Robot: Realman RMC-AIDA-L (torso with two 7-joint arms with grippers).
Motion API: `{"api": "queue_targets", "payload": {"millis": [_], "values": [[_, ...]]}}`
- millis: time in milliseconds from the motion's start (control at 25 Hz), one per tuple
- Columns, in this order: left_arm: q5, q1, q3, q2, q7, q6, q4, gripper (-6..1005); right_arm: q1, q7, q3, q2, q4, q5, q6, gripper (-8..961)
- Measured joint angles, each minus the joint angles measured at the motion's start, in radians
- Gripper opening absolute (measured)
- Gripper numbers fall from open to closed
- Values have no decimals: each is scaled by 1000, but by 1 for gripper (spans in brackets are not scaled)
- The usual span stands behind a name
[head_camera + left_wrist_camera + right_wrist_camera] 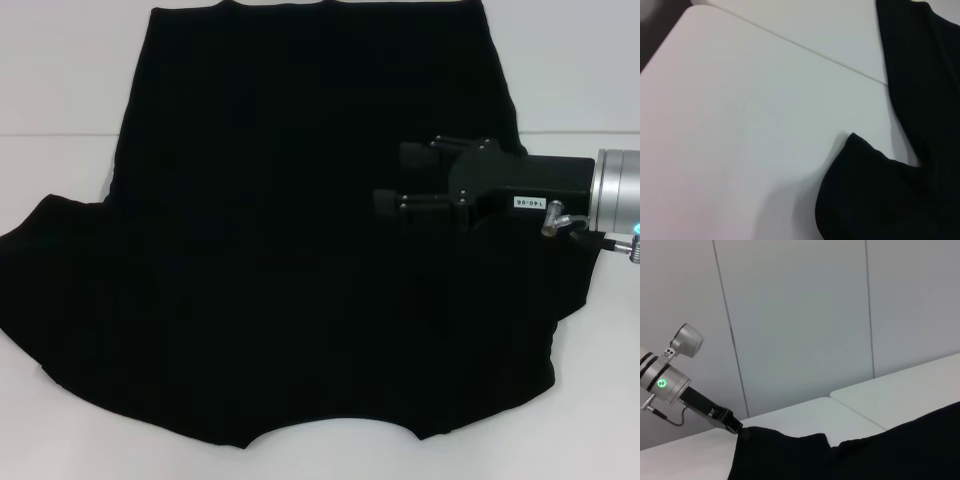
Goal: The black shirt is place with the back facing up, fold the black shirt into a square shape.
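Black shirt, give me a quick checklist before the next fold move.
1. Black shirt spread flat on the table: ok.
2. No lettering showing, back up: ok.
3. Right hand open above the shirt's right side: ok.
4. Any fold made: ok, right sleeve folded in.
5. Left hand by the shirt's edge, grip: cannot tell.
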Motion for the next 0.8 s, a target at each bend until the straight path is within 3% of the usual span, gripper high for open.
{"api": "queue_targets", "payload": {"millis": [800], "values": [[-6, -13, -12, 3, 3, 6, 1, -1, -2, 0, 2, 0, 3, 0, -5, 807]]}}
